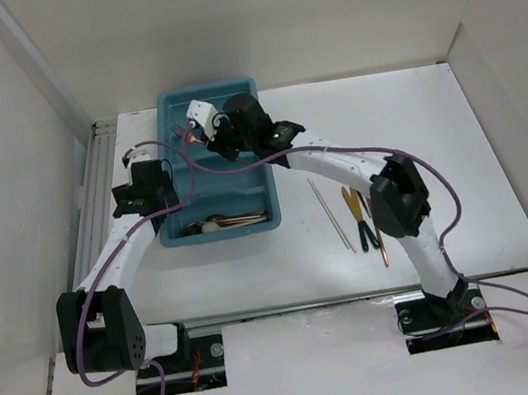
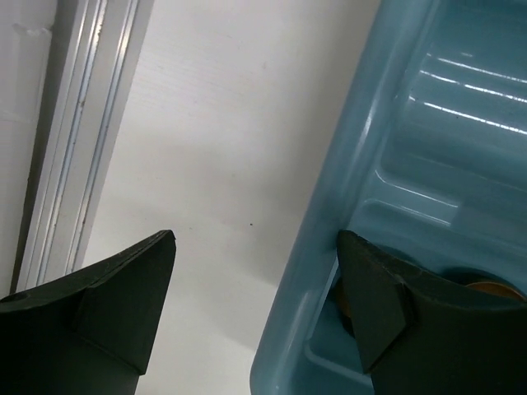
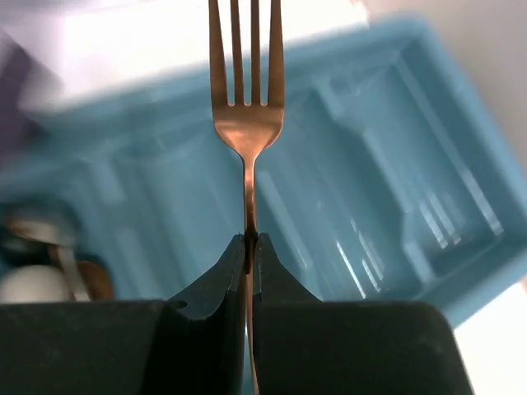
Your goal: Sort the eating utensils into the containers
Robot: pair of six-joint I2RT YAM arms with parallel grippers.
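The teal cutlery tray [image 1: 209, 93] stands at the back left of the table. My right gripper [image 1: 199, 125] hovers over its far end, shut on the handle of a copper fork [image 3: 247, 115] with the tines pointing away; the gripper [image 3: 249, 239] is above the tray's long compartments [image 3: 395, 164]. My left gripper [image 1: 161, 177] is open and straddles the tray's left wall [image 2: 329, 239], one finger [image 2: 123, 304] outside over the table, the other finger [image 2: 383, 300] inside. A few spoons [image 1: 220, 223] lie in the tray's near end. Thin silver chopsticks [image 1: 331, 215], green-handled pieces [image 1: 359, 217] and a copper piece [image 1: 382, 238] lie on the table to the right.
Purple cables [image 1: 239, 166] loop over the tray and along both arms. A ridged metal rail [image 1: 94, 180] runs along the table's left edge, also in the left wrist view [image 2: 74, 140]. White walls enclose the back and sides.
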